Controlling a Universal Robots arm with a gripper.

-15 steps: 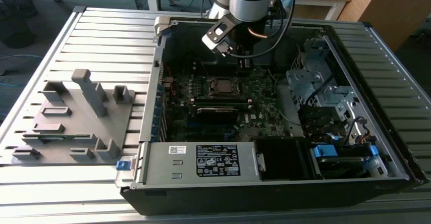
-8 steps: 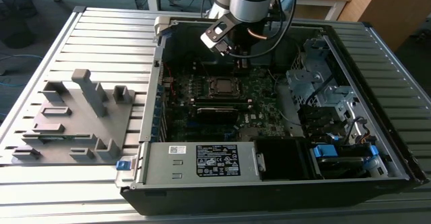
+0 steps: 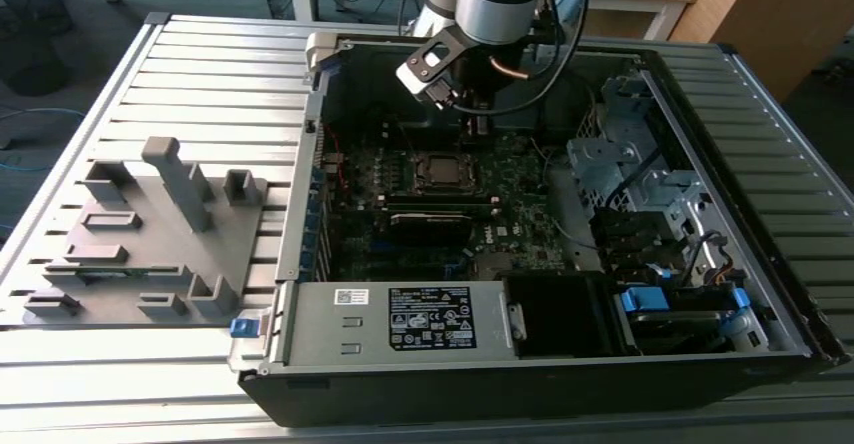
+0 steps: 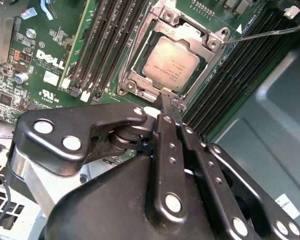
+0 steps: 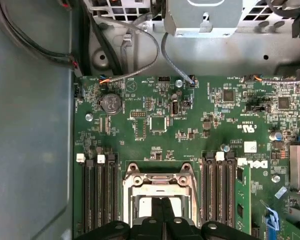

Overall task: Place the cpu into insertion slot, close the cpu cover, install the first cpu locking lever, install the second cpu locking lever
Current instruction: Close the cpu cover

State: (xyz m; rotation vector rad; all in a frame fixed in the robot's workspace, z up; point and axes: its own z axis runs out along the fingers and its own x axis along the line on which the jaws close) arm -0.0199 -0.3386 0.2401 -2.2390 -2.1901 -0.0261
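The cpu (image 4: 171,62) lies flat in its socket on the green motherboard, dull grey-brown top up. The silvery cpu cover (image 4: 131,74) frames it, lying down around the chip. A thin metal locking lever (image 4: 270,32) sticks out from the socket's corner over the memory slots. My gripper (image 4: 166,100) hovers just above the socket's edge, its black fingers (image 4: 162,150) pressed together with nothing between them. In the first wrist view the gripper (image 5: 162,215) covers part of the cpu cover (image 5: 160,181). In the exterior view the gripper (image 3: 474,124) hangs above the socket (image 3: 438,169), inside the open case.
The open computer case (image 3: 307,264) lies on a slatted metal table. Memory slots (image 5: 97,200) flank the socket on both sides. Drive cages (image 3: 627,164) and cables fill the exterior view's right. A grey power box (image 3: 400,314) sits at the front. A grey fixture (image 3: 147,234) stands left of the case.
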